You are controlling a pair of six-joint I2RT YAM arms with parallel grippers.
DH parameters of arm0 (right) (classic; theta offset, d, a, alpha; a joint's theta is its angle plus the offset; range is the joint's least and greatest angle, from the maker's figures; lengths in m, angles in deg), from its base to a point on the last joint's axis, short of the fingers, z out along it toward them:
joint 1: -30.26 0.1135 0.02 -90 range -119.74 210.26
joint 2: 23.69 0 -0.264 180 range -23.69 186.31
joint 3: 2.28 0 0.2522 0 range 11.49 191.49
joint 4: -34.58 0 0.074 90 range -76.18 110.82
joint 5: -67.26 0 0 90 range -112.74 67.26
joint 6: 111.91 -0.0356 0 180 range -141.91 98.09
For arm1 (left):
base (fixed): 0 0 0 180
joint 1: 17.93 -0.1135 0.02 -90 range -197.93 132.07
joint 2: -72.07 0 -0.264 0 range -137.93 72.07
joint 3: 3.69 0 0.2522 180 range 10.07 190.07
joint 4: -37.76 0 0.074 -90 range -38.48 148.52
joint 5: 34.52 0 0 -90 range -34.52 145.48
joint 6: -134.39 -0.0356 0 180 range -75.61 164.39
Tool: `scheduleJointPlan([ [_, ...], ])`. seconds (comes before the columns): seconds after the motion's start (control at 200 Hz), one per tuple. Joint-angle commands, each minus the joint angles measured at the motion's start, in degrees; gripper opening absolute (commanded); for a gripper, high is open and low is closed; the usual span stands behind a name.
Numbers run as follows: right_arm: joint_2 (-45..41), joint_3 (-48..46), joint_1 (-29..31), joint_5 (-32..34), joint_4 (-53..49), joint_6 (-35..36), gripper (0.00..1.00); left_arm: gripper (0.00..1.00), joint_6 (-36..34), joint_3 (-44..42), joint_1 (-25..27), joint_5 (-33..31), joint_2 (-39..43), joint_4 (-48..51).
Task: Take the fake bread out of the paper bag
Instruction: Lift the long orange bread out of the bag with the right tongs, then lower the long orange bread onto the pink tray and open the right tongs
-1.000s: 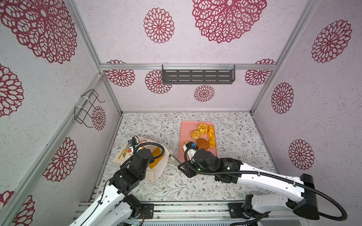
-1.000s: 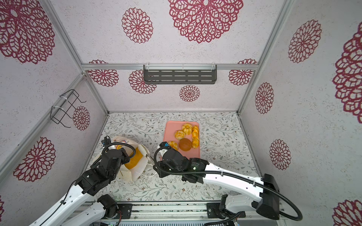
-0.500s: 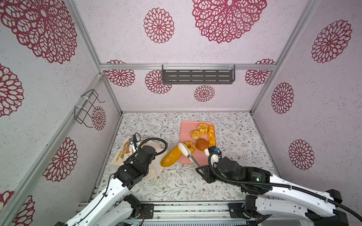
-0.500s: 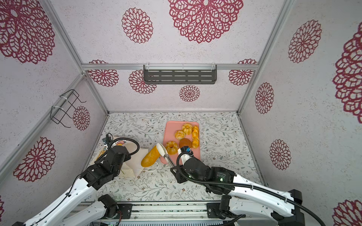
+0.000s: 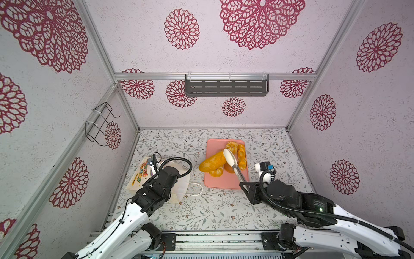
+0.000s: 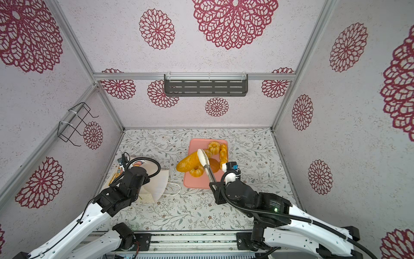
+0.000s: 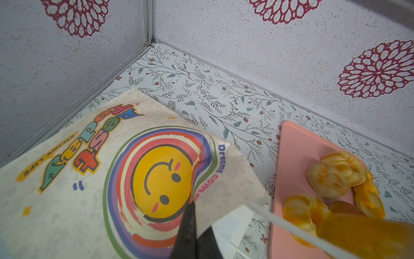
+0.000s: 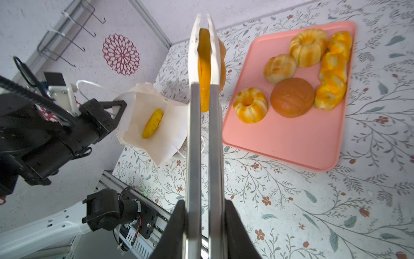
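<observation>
Tray (image 5: pixel 224 182) near end free, bread (image 5: pixel 241 154) beyond

Pale walls (image 5: pixel 224 56) stamped with crimson flower medallions box me in; aluminium rails (image 5: pixel 156 76) line their corners; a dark slotted shelf (image 5: pixel 226 88) hangs on the back wall; a black wire rack (image 5: pixel 99 123) on my left; a vine-printed floor (image 5: pixel 201 213).

long loaf (image 5: pixel 212 161): glossy orange, aloft, tilted | paper bag (image 5: pixel 139 177): lying open (one small pastry (image 8: pixel 152 123) inside)
</observation>
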Motion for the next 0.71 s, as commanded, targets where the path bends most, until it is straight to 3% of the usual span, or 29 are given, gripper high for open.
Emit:
scheduleJointPlan([
  [0.0, -3.80, 1.77, 0.30, 6.51, -4.32, -3.47, 0.00, 0.00, -0.04, -0.43, -0.34, -0.81, 1.63, 0.90],
  [0.375, -12.52, -12.21, 0.30, 1.73, 0.39, -12.67, 0.00, 0.00, -0.83, -1.45, -0.36, 1.13, 3.58, 0.97],
  [0.7, -11.73, -19.34, 0.30, 2.64, 6.94, -20.90, 0.00, 0.00, -1.25, -2.15, -0.37, 1.20, 5.62, 1.37],
])
